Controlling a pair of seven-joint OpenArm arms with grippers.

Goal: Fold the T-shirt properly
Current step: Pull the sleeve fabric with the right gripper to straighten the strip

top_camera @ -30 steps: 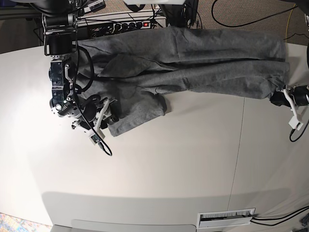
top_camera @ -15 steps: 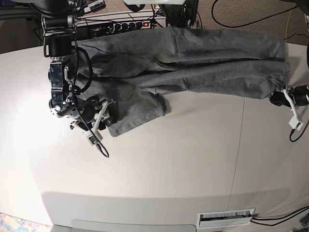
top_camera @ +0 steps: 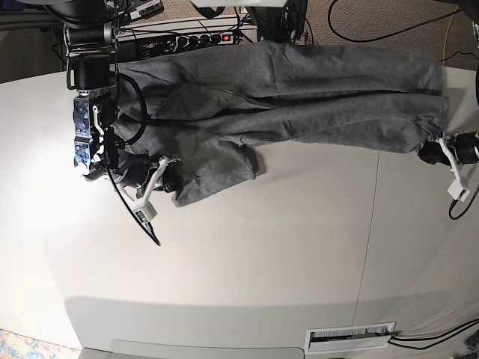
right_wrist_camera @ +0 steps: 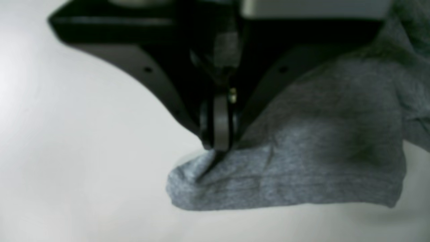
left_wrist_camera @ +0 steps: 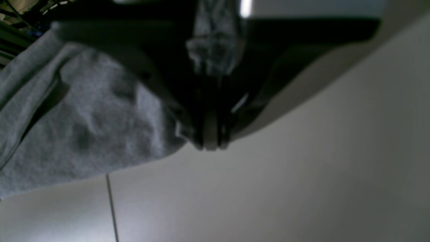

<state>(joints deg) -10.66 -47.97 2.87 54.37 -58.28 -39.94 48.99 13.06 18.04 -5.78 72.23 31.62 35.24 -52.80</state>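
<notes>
The heather-grey T-shirt [top_camera: 299, 90] lies rumpled across the back of the white table [top_camera: 262, 262], with a loose flap [top_camera: 217, 176] reaching toward the front. On the left of the base view my right gripper [top_camera: 171, 187] is shut on that flap's corner. The right wrist view shows its fingertips [right_wrist_camera: 218, 143] pressed together on the T-shirt [right_wrist_camera: 295, 168]. At the right end my left gripper [top_camera: 429, 152] is shut on the cloth's edge. In the left wrist view the T-shirt [left_wrist_camera: 84, 124] hangs to the left of the closed fingers [left_wrist_camera: 211, 134], with cloth pinched between them.
A black power strip [top_camera: 198, 39] with a red switch and several cables runs behind the table's back edge. A seam [top_camera: 370, 224] crosses the table on the right. A white vent slot [top_camera: 350, 336] sits at the front edge.
My right gripper has closed on the flap's corner and shifted slightly to the left. The left arm and its end of the shirt have not moved.
</notes>
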